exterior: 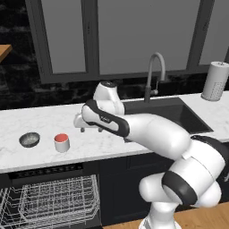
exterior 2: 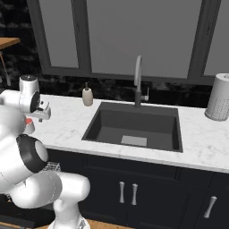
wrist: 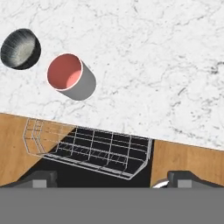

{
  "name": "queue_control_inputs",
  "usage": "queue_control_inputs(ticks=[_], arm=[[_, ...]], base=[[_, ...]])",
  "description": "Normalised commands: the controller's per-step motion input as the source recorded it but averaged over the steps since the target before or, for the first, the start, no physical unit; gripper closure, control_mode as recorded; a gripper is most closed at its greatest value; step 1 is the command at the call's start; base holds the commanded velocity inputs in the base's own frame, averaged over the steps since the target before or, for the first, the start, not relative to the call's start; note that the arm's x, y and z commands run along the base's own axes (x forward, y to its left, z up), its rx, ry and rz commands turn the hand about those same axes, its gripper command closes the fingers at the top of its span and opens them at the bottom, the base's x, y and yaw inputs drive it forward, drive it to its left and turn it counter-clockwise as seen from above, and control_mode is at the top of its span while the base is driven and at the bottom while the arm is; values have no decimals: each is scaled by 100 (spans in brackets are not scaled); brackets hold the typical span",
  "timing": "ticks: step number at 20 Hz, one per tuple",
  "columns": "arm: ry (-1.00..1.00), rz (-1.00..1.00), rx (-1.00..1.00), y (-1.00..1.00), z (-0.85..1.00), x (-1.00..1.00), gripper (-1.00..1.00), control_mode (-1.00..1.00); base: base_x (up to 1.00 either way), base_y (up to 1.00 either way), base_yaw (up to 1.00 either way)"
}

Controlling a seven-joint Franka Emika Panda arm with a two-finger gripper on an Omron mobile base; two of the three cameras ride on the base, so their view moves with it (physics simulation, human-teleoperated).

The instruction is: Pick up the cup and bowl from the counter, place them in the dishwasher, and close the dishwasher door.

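Note:
The cup (exterior: 61, 142), white with a red inside, stands upright on the white marble counter (exterior: 40, 120) near its front edge. Just left of it sits the grey speckled bowl (exterior: 29, 139). My gripper (exterior: 82, 128) hovers above the counter to the right of the cup, pointing down, open and holding nothing. In the hand view the cup (wrist: 70, 77) and bowl (wrist: 20, 49) lie at the upper left, and the fingertips (wrist: 40, 179) stand far apart. The dishwasher (exterior: 44, 171) below is open, with its wire rack (exterior: 53, 197) pulled out. A dark surface shows under the rack (wrist: 94, 151).
A dark sink (exterior 2: 134, 127) with a curved faucet (exterior 2: 138, 80) is set in the counter to the right. A beige soap bottle (exterior 2: 87, 96) stands behind the sink's left corner. A paper towel roll (exterior 2: 219, 103) is at the far right. Dark cabinets line the front below.

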Motion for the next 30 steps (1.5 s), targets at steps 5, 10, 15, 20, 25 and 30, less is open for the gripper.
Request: queue_control_inputs(ticks=[5,10,15,20,25,30], arm=[[11,0,-14,61,0,48,-100,-100],[21,0,-16,56,-7,53,-100,-100],[9,0,-6,37,-23,37,-100,-100],[0,0,0,17,-25,23,-100,-100],[0,0,0,14,-25,8,-100,-100],[0,0,0,9,-50,24,-100,-100]], base=[[0,0,0],[0,0,0],[0,0,0],[0,0,0],[0,0,0],[0,0,0]])
